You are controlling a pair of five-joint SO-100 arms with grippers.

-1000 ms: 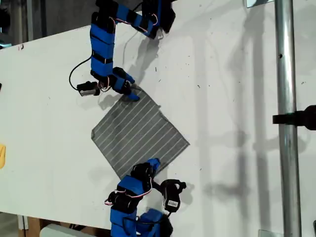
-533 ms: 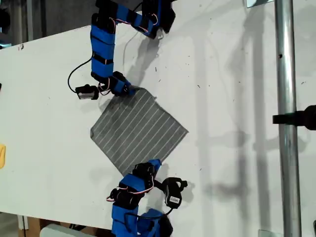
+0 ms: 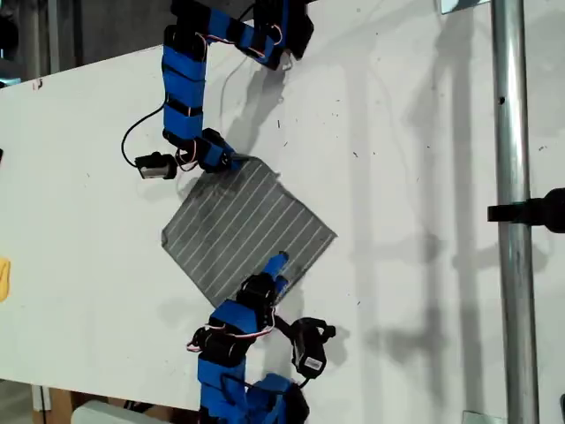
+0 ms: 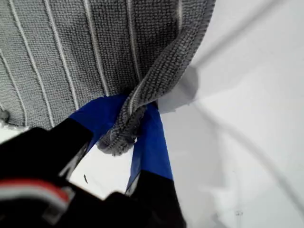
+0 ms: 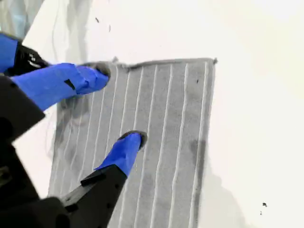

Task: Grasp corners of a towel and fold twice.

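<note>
Towel, exterior view.
Reader: Where did it lie from each pincer?
Legend: It lay flat as a diamond on the white table. My first gripper sat at one corner, and the cloth spread away ahead of its tips. My second gripper reached in from the opposite side, with its tips past the near edge and over the stripes. That arm was folded low and the first arm was bent sharply down.

Reader: First wrist view?
Legend: The blue jaws were clenched on the corner, and its hem was bunched into a roll between them. The rest of the cloth ran forward from the tips, with bare table beside it.

Reader: Second wrist view?
Legend: The jaws stood apart, grasping nothing. One fingertip hovered well above mid-cloth, and the other pointed toward the far edge. The stripes ran roughly along the pincer's reach. No free corner lay between these jaws, so the second arm probably had to shift toward one.
</note>
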